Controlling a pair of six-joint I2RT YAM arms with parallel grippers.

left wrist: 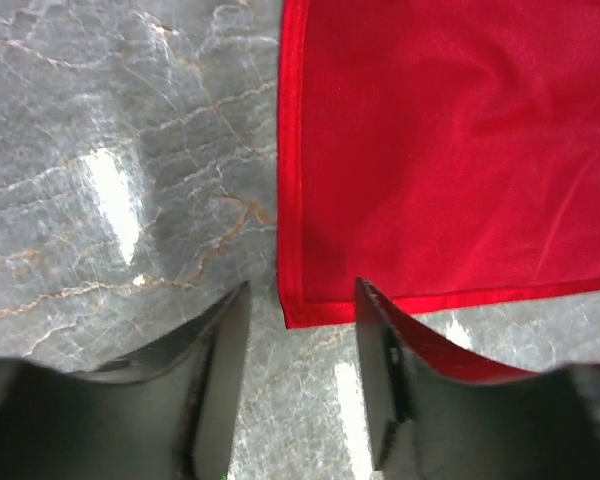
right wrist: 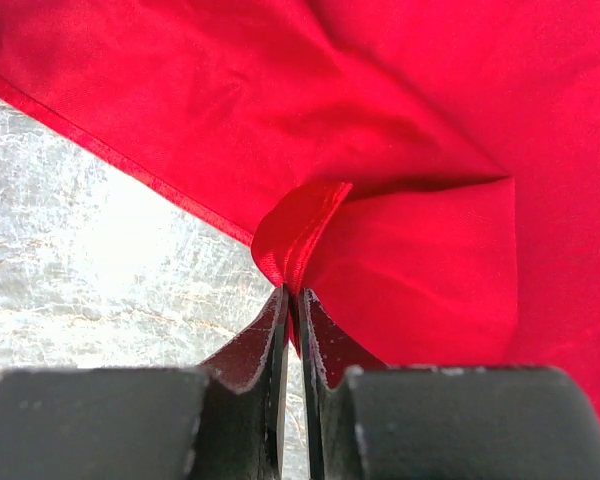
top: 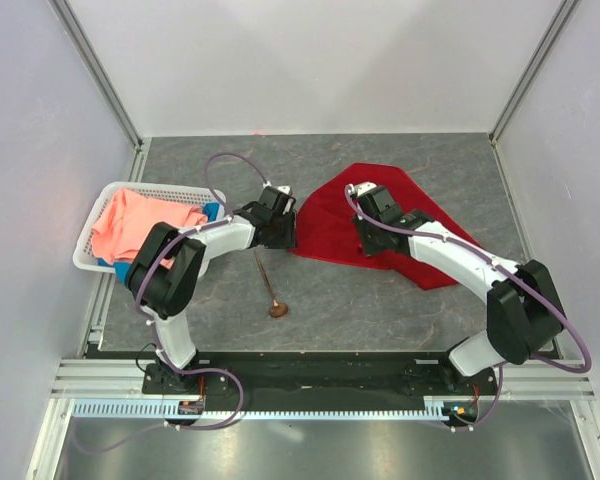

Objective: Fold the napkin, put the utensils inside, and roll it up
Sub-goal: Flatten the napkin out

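Little looks done: the spoon (top: 277, 308) lies bare left of the napkin (top: 380, 195), the left gripper (left wrist: 300, 310) straddles the napkin's left corner with jaws apart, and the right gripper (right wrist: 292, 300) pinches its near hem, so folding, loading and rolling remain.

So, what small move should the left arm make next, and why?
Probably close the left gripper: its open jaws straddle a corner of the napkin, while the right gripper pinches another edge, so both could then lift and fold.
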